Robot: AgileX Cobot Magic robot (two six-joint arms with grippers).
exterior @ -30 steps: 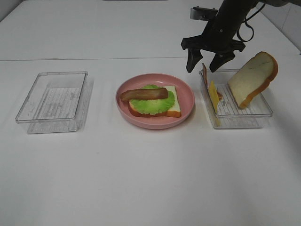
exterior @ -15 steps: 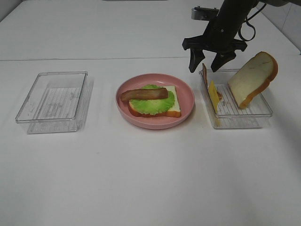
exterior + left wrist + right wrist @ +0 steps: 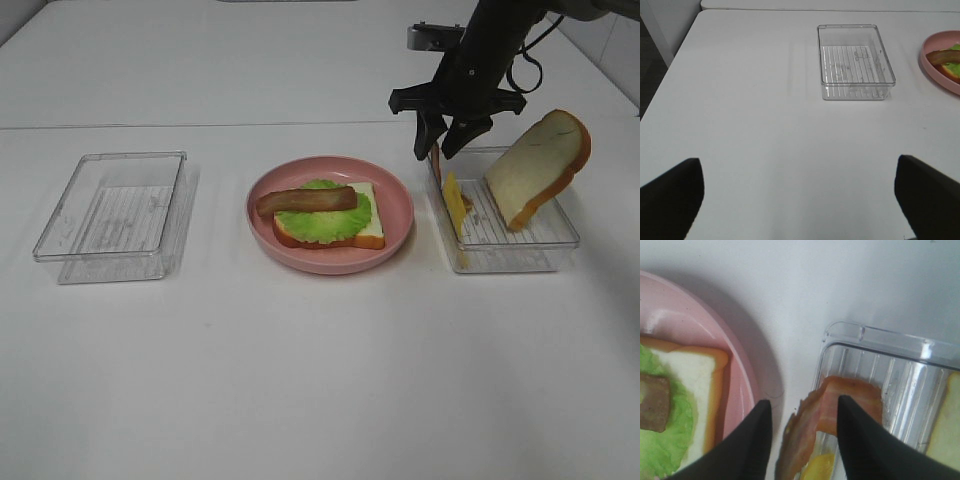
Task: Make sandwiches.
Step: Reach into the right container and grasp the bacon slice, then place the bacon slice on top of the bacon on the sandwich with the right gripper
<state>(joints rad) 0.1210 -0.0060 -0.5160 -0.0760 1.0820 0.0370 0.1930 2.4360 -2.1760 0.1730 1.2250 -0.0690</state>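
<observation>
A pink plate (image 3: 400,215) holds a sandwich in the making: a white bread slice (image 3: 372,218), a green lettuce leaf (image 3: 330,222) and one brown bacon strip (image 3: 305,200) on top. The right clear tray (image 3: 510,255) holds a second bacon strip (image 3: 435,162) standing on edge against its left wall, a yellow cheese slice (image 3: 455,200) and a leaning bread slice (image 3: 535,165). My right gripper (image 3: 438,152) is low over that standing bacon. In the right wrist view the gripper (image 3: 804,402) straddles the bacon (image 3: 850,400) with gaps showing. My left gripper (image 3: 799,160) is open and empty.
An empty clear tray (image 3: 110,215) stands left of the plate; it also shows in the left wrist view (image 3: 855,60), beside the plate's edge (image 3: 932,65). The white table's front half is bare. The left arm is out of the exterior view.
My right gripper has come down a little onto the tray's left wall and its fingers have narrowed around the standing bacon strip. Nothing else has moved.
</observation>
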